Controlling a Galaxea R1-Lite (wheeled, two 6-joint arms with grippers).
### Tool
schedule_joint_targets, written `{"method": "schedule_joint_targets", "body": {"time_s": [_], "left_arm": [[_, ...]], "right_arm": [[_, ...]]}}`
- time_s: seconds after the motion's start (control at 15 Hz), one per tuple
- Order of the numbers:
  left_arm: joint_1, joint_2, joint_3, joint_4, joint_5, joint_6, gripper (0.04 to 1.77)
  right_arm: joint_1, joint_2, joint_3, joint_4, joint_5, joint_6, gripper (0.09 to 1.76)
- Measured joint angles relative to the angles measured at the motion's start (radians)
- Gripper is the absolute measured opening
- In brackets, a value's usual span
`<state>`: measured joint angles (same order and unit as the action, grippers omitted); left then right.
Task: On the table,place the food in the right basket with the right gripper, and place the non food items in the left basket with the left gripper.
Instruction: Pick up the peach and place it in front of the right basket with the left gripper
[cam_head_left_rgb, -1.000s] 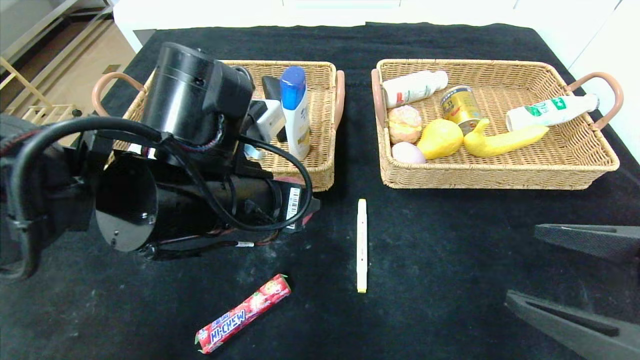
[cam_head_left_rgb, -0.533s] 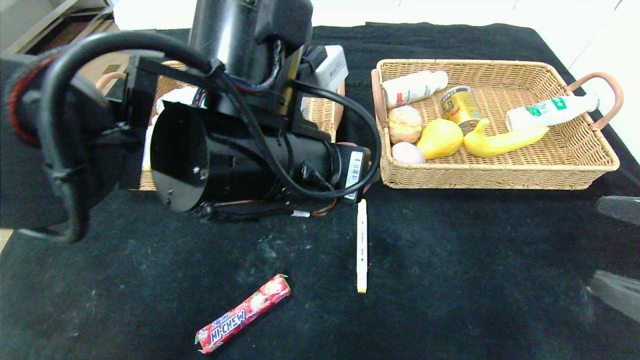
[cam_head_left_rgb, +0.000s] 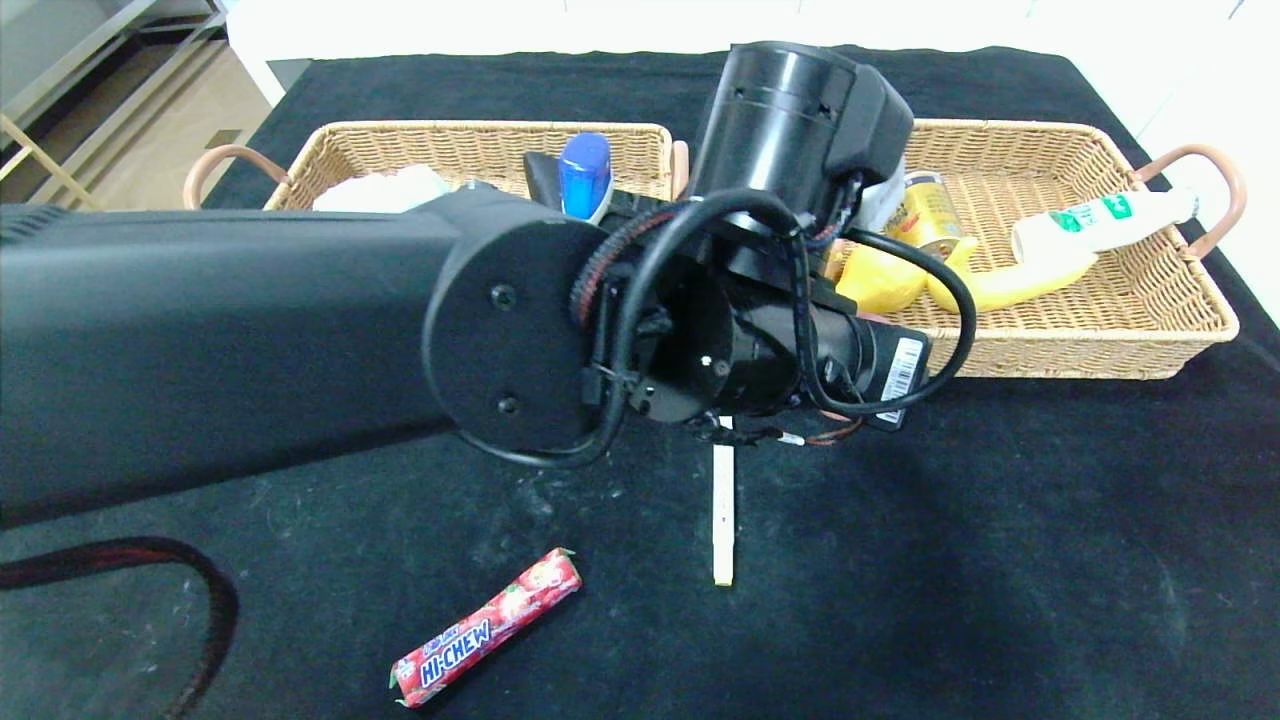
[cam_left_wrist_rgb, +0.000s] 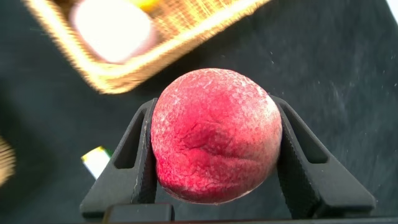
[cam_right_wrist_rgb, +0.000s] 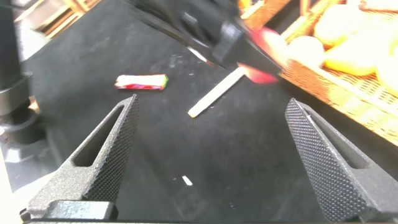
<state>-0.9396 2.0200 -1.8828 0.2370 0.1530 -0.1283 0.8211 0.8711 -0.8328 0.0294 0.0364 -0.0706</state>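
My left gripper (cam_left_wrist_rgb: 214, 107) is shut on a red peach (cam_left_wrist_rgb: 214, 137), held above the black table next to the near left corner of the right basket (cam_left_wrist_rgb: 124, 74). In the head view the left arm (cam_head_left_rgb: 760, 330) reaches across to that corner and hides its own jaws. My right gripper (cam_right_wrist_rgb: 212, 102) stands open and empty high over the table, out of the head view. A white marker (cam_head_left_rgb: 723, 520) lies mid-table, and a red Hi-Chew candy stick (cam_head_left_rgb: 487, 628) lies near the front edge. The left basket (cam_head_left_rgb: 450, 135) sits at the back left.
The right basket (cam_head_left_rgb: 1100, 350) holds a banana (cam_head_left_rgb: 1010, 285), a yellow fruit (cam_head_left_rgb: 875, 280), a gold can (cam_head_left_rgb: 925, 205) and a white bottle (cam_head_left_rgb: 1100, 220). A blue-capped bottle (cam_head_left_rgb: 585, 165) lies in the left basket. The left arm covers both baskets' inner ends.
The left arm has swung from over the left basket rightward to the right basket's near left corner, peach still gripped. The right gripper has drawn back out of the head view.
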Motion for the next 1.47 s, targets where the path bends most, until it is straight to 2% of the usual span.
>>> {"method": "schedule_joint_targets", "body": {"time_s": [0.47, 1.47], "left_arm": [[-0.020, 0.084, -0.033, -0.003, -0.005, 0.000, 1.10], [-0.037, 0.157, -0.022, 0.000, 0.010, -0.001, 1.10]], "right_arm": [[0.008, -0.023, -0.009, 0.010, -0.009, -0.006, 1.71], [0.005, -0.039, -0.013, 0.010, -0.008, -0.007, 1.71]]}}
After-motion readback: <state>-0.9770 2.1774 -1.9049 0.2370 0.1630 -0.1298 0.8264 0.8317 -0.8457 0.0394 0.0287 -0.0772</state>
